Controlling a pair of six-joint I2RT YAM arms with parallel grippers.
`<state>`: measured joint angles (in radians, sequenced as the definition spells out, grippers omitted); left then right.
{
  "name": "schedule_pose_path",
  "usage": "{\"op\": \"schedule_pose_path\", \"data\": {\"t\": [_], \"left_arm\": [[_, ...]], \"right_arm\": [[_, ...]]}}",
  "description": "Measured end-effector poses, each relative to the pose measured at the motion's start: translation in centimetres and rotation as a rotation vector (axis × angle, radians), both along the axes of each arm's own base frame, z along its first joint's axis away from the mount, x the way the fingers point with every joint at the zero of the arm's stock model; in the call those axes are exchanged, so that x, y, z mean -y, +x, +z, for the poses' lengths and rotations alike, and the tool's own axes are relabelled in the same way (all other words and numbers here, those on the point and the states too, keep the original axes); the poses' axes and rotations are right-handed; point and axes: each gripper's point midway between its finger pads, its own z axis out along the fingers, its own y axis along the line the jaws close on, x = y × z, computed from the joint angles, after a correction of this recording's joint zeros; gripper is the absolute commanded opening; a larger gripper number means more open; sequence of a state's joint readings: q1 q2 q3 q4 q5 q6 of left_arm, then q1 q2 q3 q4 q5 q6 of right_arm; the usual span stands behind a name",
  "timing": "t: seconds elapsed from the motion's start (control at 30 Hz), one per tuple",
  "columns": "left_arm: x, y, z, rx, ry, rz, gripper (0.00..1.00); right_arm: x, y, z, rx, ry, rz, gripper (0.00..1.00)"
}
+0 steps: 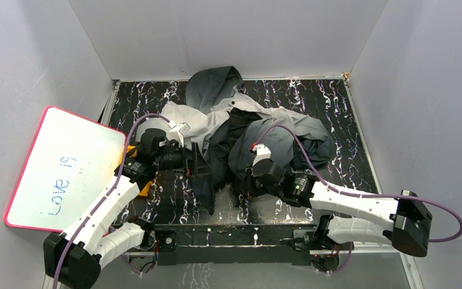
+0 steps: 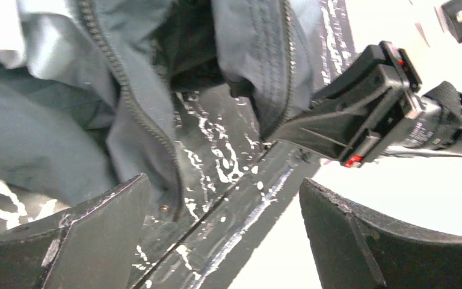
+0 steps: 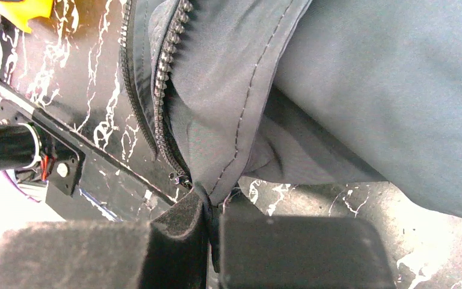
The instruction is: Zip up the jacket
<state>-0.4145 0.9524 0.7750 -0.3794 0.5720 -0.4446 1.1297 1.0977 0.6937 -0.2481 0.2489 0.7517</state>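
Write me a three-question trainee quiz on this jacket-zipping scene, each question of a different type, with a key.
1. True or false: the right tool is shut on the bottom edge of the large soft grey hooded jacket, right beside the lower end of its zipper teeth.
2. Pick one: the left tool is A) open, B) shut on a sleeve, C) out of every view.
3. Fill in: the pink-framed whiteboard lies on the robot's ____ side.

Key: 1 true; 2 A; 3 left.
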Motion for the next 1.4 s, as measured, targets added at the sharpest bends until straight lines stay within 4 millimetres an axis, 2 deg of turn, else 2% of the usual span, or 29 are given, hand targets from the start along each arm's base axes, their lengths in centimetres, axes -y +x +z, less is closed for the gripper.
{"op": "schedule_pose_path", "data": {"t": [0.17,0.33,0.57,0.73,1.03,1.4], "left_arm": [[1.6,-1.2,0.6,-0.033,-0.098,-0.047,0.90],[3.8,-2.3,0.8,-0.034,-0.109,-0.095,0.87],[7.2,-3.8,-2.4,-0.064,0.020,-0.136,0.82],[9.4,-3.9,-4.2,-0.059,0.098,-0.138,0.79],[11.0,-2.8,-5.5,-0.040,0.132,-0.102,0.55],[12.0,-2.1,-5.0,-0.017,0.091,-0.089,0.31]], "right_arm": [[-0.1,0.6,0.6,0.029,0.036,-0.024,0.00],[-0.1,0.6,0.6,0.016,0.048,-0.049,0.00],[0.0,0.6,0.6,-0.012,0.064,-0.086,0.00],[0.5,0.3,0.3,-0.027,0.067,-0.102,0.00],[1.3,-0.1,0.4,-0.038,0.093,-0.119,0.00],[1.9,-0.3,0.5,-0.033,0.116,-0.125,0.00]]}}
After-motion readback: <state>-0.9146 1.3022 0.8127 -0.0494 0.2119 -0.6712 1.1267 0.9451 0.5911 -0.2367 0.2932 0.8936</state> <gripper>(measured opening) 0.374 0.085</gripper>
